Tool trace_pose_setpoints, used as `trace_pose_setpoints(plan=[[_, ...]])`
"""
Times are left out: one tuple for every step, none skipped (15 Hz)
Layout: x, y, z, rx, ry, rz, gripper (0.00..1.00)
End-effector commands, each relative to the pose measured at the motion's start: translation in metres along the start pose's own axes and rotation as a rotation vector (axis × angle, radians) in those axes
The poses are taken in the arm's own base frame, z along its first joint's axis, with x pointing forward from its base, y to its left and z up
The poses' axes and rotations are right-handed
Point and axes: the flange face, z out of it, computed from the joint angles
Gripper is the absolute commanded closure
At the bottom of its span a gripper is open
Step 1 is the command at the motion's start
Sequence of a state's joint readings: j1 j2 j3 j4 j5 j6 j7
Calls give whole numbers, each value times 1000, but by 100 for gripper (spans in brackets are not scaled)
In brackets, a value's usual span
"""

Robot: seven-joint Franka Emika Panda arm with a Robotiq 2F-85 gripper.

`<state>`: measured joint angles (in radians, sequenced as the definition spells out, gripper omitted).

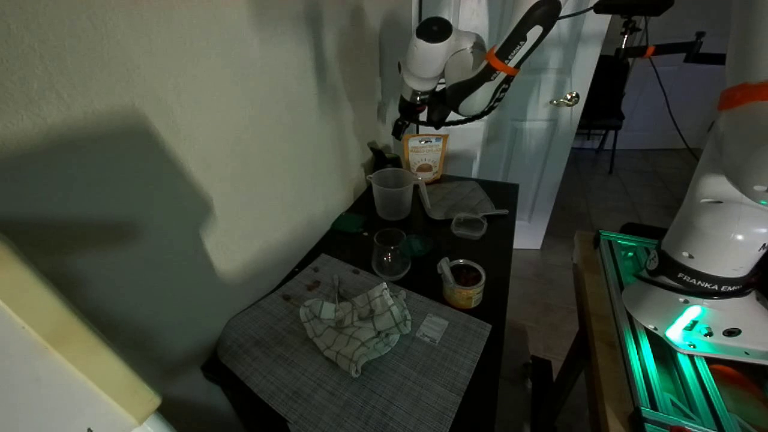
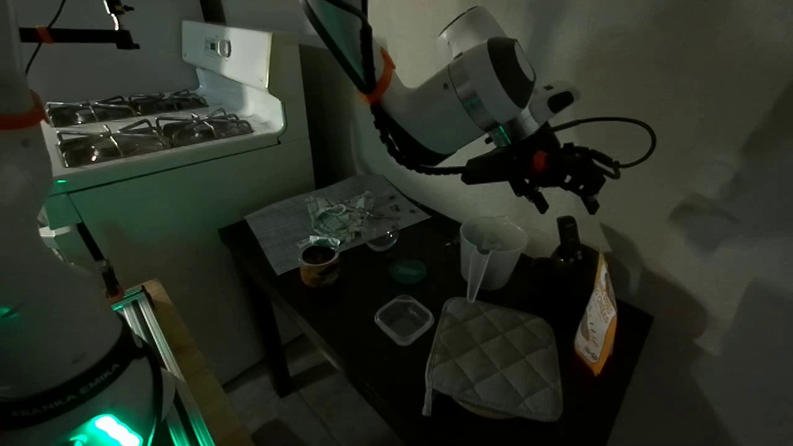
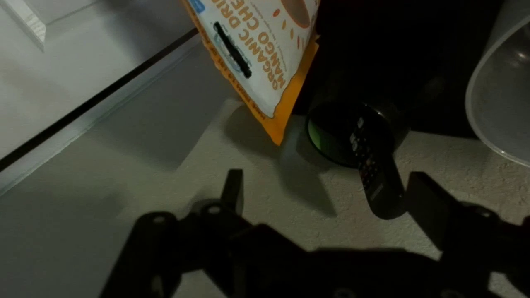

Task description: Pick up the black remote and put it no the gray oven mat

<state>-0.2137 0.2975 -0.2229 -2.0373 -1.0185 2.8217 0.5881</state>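
Dark table [image 2: 353,310] sits below robot's gripper [image 2: 566,205], fingers [image 3: 234,190] apart; blk remote [image 3: 374,171] stands in dk cup [image 3: 321,138] just under them, gray mat [image 1: 384,396] well away.

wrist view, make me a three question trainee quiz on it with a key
1. What does the black remote stick out of?
2. True or false: the tool stands open.
3. Fill in: the bag has the name of a fruit printed on it, ____.

Key: 1. A dark, round-mouthed container. 2. True. 3. Mango.
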Motion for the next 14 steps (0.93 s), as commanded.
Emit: trace_pose_setpoints(plan=[[11, -15, 27, 4, 44, -11, 0], [12, -20, 33, 6, 41, -17, 0], [15, -25, 39, 3, 44, -24, 0], [17, -31, 44, 2, 50, -27, 0], [19, -35, 48, -1, 54, -31, 0], [22, -40, 51, -8, 61, -38, 0], [25, -43, 55, -15, 71, -42, 0], [28, -45, 59, -24, 78, -45, 0], [30, -48, 62, -33, 83, -49, 0], [31, -51, 65, -42, 83, -53, 0], [34, -53, 68, -52, 88, -58, 0], [35, -57, 73, -56, 90, -64, 0], [35, -61, 75, -60, 91, -72, 0], [36, -64, 79, -65, 90, -79, 0]])
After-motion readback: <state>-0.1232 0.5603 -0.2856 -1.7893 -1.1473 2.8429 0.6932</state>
